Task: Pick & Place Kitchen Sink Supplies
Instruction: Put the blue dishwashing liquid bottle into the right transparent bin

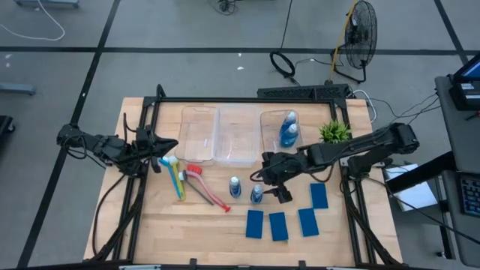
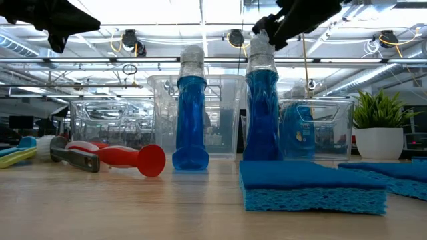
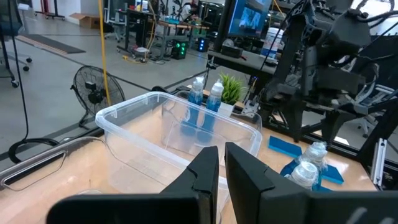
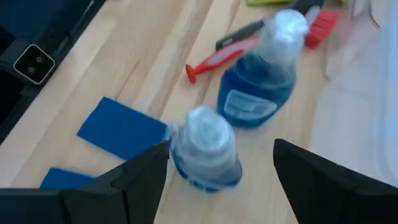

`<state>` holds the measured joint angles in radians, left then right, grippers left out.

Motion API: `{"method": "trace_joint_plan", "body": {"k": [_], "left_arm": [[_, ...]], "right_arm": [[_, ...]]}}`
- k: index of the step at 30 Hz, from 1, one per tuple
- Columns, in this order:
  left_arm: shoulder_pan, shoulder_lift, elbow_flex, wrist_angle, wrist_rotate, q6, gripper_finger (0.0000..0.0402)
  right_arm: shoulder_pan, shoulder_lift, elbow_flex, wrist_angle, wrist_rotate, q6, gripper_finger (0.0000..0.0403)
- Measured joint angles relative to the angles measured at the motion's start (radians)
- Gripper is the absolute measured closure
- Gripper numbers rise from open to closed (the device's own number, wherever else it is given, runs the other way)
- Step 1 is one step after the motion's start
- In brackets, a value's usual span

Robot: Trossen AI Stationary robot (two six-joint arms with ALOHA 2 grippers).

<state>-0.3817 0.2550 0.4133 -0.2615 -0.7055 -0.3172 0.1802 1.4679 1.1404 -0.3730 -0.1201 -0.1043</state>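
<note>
Three clear plastic bins (image 1: 235,139) stand in a row at twelve o'clock on the wooden table (image 1: 157,225); the rightmost bin (image 1: 277,120) holds two small blue-and-white bottles (image 1: 288,130), the other two show nothing inside. Two more blue-and-white bottles (image 1: 235,187) stand at centre. The right gripper (image 1: 271,182) hangs above the right-hand one (image 1: 257,193), fingers spread wide either side. At nine o'clock the left gripper (image 1: 162,152) has its fingers nearly together, holding nothing.

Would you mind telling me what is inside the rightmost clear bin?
The rightmost clear bin holds two blue-and-white bottles. Anything under them is hidden. The other two bins look empty.
</note>
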Motion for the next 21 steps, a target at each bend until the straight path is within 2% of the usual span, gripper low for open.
{"method": "trace_joint_plan", "body": {"k": [16,18,21], "left_arm": [[0.0,0.0,0.0,0.0,-0.003,0.004,0.0369],[0.0,0.0,0.0,0.0,-0.003,0.004,0.0369],[0.0,0.0,0.0,0.0,-0.003,0.001,0.0369]], "right_arm": [[-0.005,0.067,0.0,0.056,-0.019,-0.023,0.0124],[-0.004,0.08,0.0,0.057,-0.06,-0.023,0.0124],[-0.004,0.116,0.002,0.094,-0.068,-0.021,0.0124]]}}
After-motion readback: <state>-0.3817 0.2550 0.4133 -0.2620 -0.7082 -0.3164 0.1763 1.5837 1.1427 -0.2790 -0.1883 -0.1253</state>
